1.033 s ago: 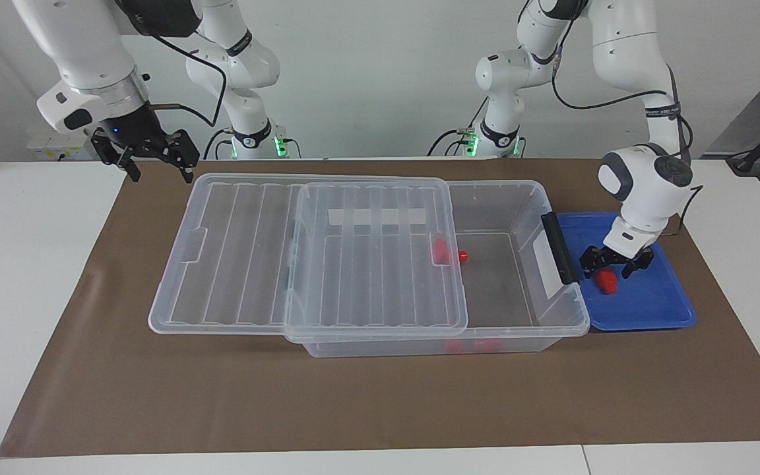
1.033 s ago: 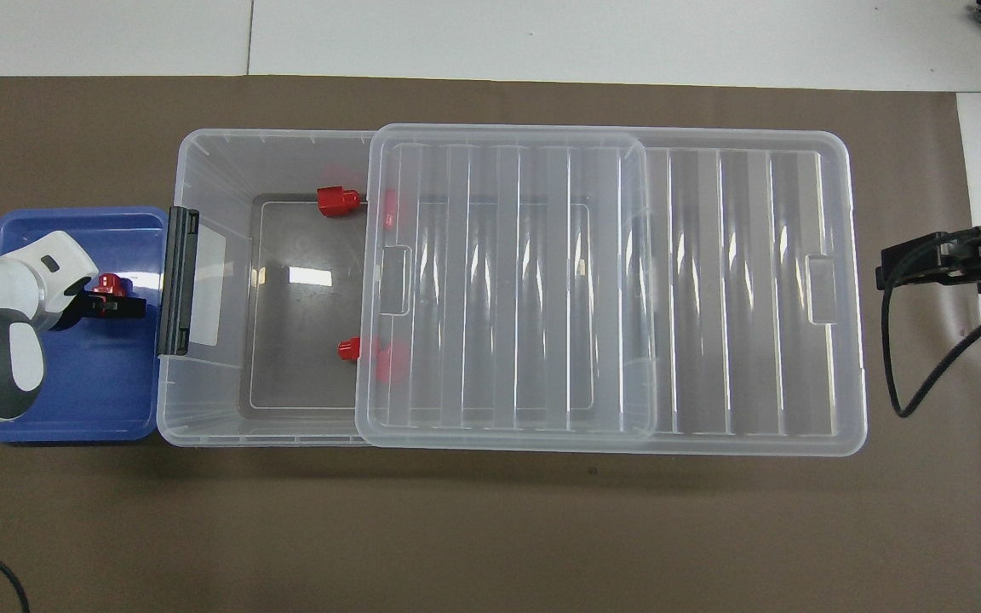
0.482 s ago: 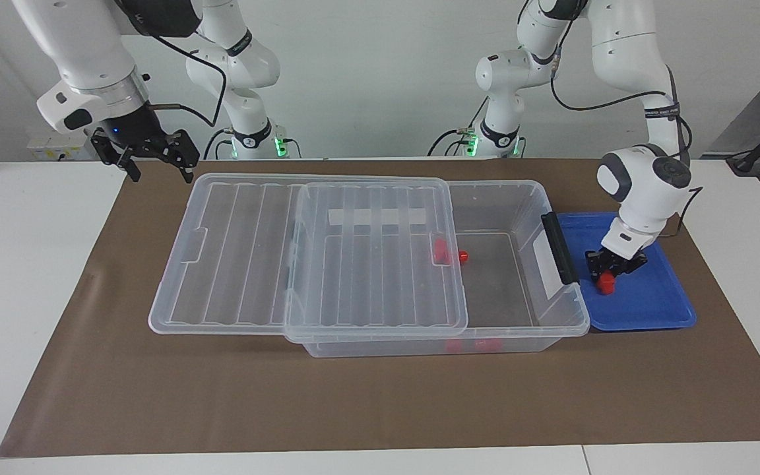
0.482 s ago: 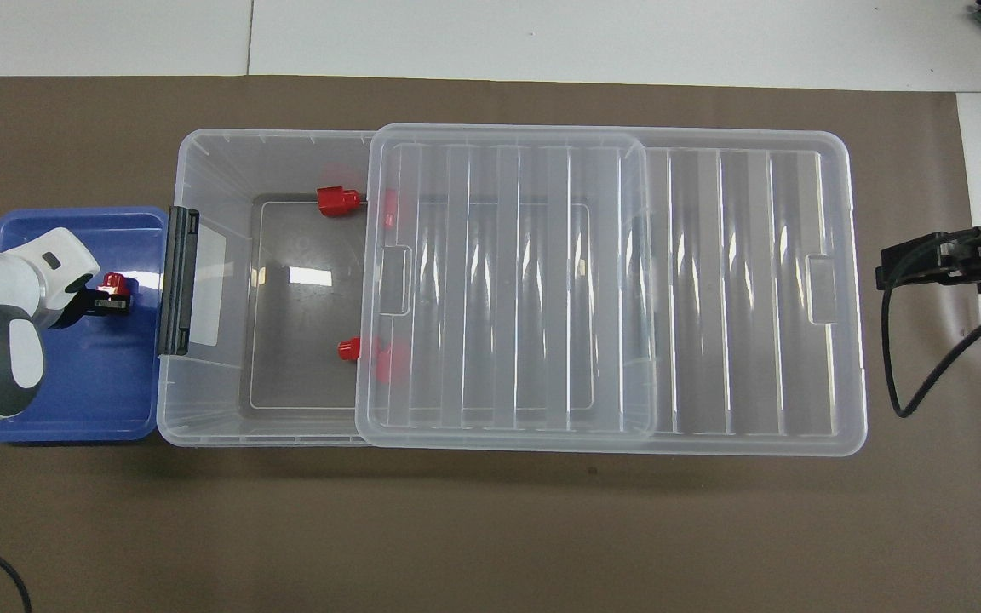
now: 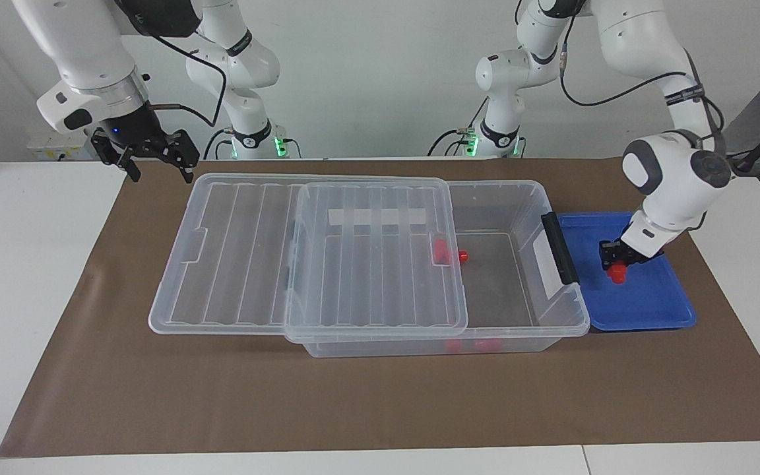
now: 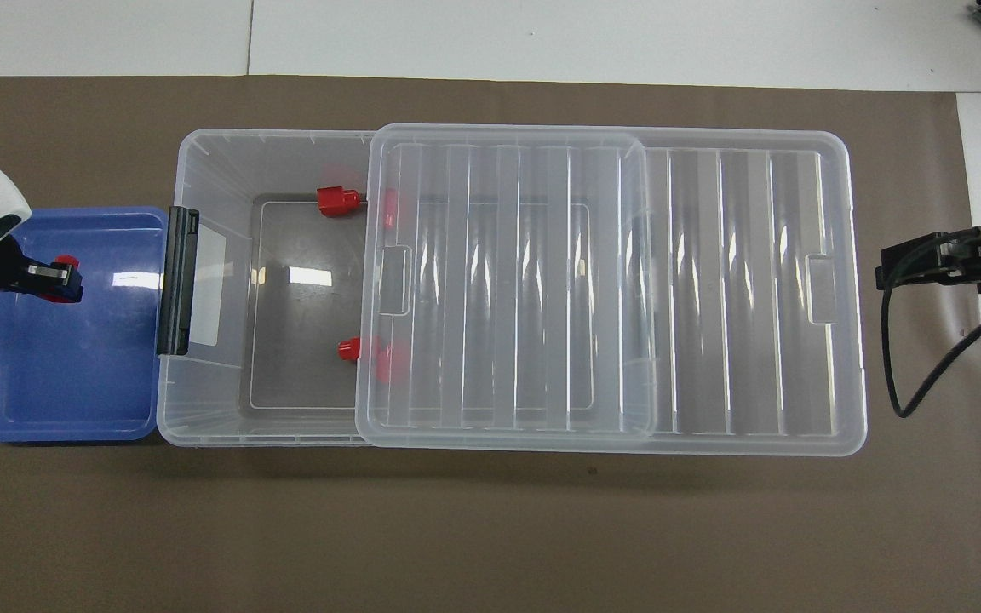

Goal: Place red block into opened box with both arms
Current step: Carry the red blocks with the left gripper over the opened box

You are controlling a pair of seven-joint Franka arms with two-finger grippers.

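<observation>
Lifted since the earlier frame, the left claw (image 5: 617,262) is clamped on the red block (image 5: 616,272) over the blue tray (image 5: 650,310), beside the box (image 5: 525,198) with its black bar. Waiting with fingers apart, the right claw (image 5: 156,158) hangs over the brown mat's edge at the right arm's end of the desk (image 5: 17,264), near the lid (image 5: 235,251).

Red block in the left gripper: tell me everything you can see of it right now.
The red block is small, bright red and plastic-looking, mostly hidden by the left gripper, which is shut on its upper part. Its rounded lower end pokes out beneath the fingertips. It is over the blue tray, beside the box; whether it touches the tray is unclear.
</observation>
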